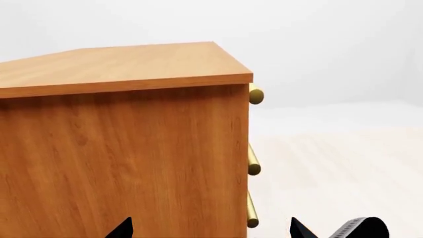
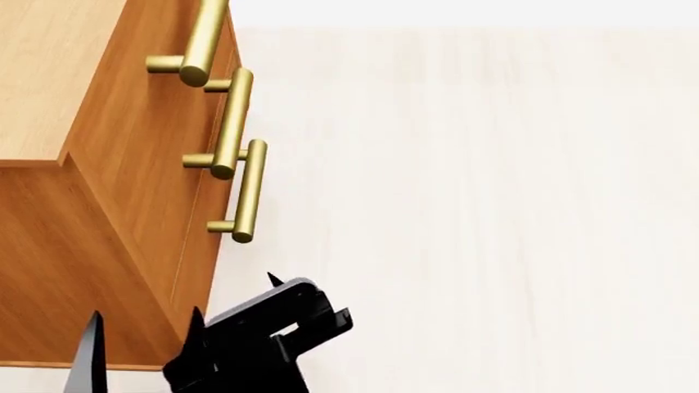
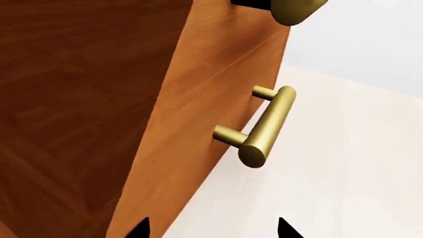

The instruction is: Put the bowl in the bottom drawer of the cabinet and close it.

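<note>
The orange-brown cabinet (image 2: pixel 98 164) fills the left of the head view, its stacked drawer fronts all flush. The bottom drawer (image 2: pixel 202 250) is shut, and its brass bar handle (image 2: pixel 249 192) is the lowest of three. No bowl shows in any view. My right gripper (image 2: pixel 311 299) hovers open over the floor by the cabinet's lower front corner, just short of that handle (image 3: pixel 264 129). My left gripper (image 1: pixel 211 229) is open and empty, facing the cabinet's side panel (image 1: pixel 126 158), with only its fingertips (image 2: pixel 90 344) showing in the head view.
Pale wooden floor (image 2: pixel 492 213) spreads in front of the cabinet. The two upper handles (image 2: pixel 205 41) (image 2: pixel 232 123) stick out above the lowest one. A white wall (image 1: pixel 330 49) stands behind the cabinet.
</note>
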You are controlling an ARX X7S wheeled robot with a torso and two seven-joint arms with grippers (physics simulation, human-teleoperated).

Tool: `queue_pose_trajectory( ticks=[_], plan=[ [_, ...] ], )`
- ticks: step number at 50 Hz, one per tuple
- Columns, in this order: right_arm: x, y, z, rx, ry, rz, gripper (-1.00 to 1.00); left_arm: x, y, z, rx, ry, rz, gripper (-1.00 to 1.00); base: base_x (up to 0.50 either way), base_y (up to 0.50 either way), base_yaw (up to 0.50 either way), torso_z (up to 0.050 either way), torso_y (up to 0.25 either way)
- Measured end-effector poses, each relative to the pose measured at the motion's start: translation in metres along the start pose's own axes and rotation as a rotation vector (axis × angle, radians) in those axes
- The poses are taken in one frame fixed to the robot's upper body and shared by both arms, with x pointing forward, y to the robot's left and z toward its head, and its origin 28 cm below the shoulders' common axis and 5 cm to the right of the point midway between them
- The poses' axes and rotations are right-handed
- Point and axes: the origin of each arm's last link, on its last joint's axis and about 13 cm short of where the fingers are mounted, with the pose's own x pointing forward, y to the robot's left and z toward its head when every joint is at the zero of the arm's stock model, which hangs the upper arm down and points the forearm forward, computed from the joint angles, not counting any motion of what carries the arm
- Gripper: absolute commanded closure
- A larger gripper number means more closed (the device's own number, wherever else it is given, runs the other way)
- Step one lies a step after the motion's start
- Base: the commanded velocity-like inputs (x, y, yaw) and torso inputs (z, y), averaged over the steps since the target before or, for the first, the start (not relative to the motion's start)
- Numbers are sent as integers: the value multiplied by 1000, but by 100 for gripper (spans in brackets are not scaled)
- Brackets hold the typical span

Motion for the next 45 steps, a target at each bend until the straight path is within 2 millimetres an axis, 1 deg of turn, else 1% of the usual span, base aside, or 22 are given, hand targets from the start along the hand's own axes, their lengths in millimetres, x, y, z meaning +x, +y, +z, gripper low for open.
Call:
queue_pose_trajectory(
  ticks=[13,29,37,45],
  plan=[
    [-3,-17,9,75,-37,88,-100,0,-1,0,5,2,-2,-100,0,0,0,0,0],
    [-6,-23,15,104,-68,121,-100,-1,-1,-1,2,0,-9,-100,0,0,0,0,1],
    [-9,-24,17,82,-82,92,-100,-1,-1,-1,4,1,-11,-100,0,0,0,0,0],
    [-17,-30,14,66,-84,24,-100,0,-1,-1,6,2,-11,-100,0,0,0,0,0]
  ],
)
